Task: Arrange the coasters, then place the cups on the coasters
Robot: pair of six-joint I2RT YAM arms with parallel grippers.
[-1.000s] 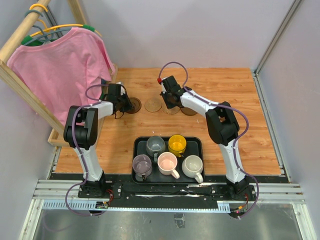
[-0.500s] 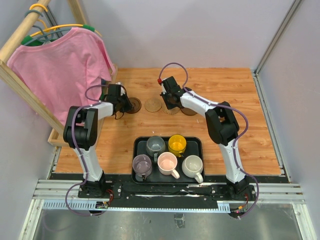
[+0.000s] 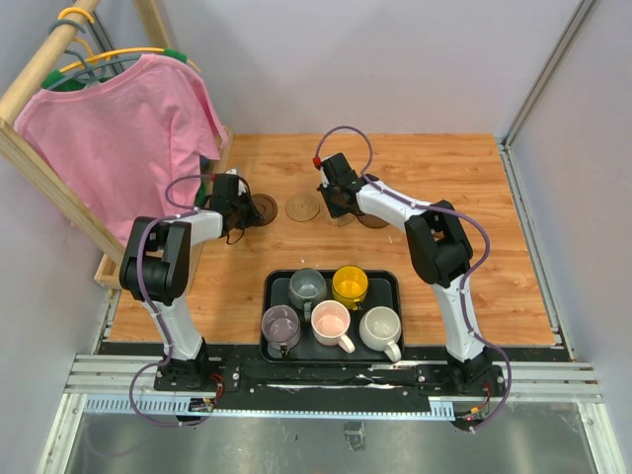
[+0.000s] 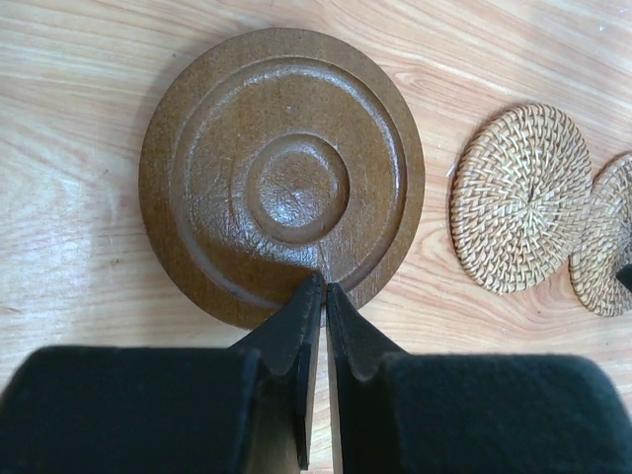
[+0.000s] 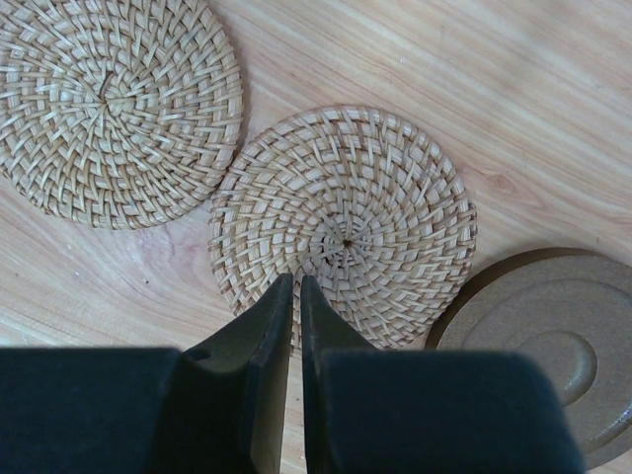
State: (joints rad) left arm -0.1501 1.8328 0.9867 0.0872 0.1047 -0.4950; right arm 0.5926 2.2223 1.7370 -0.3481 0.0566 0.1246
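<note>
A dark brown ringed coaster (image 4: 281,188) lies flat on the wooden table, also seen from above (image 3: 263,207). My left gripper (image 4: 323,286) is shut, its tips over the coaster's near rim. To its right lie two tan woven coasters (image 4: 518,197) (image 5: 346,227). My right gripper (image 5: 296,286) is shut with its tips over the near part of the second one. Another brown coaster (image 5: 553,346) touches that one on the right. The cups stand in a black tray (image 3: 395,286): grey-blue (image 3: 307,286), yellow (image 3: 350,285), mauve (image 3: 280,325), pink (image 3: 331,321), off-white (image 3: 380,329).
A pink shirt (image 3: 118,118) hangs on a wooden rack at the table's left edge, close beside my left arm. Grey walls close the back and right sides. A metal rail (image 3: 336,380) runs along the near edge in front of the tray.
My left arm has shifted slightly back toward me and its jaws have closed a touch more. The right arm and the cups have not moved.
</note>
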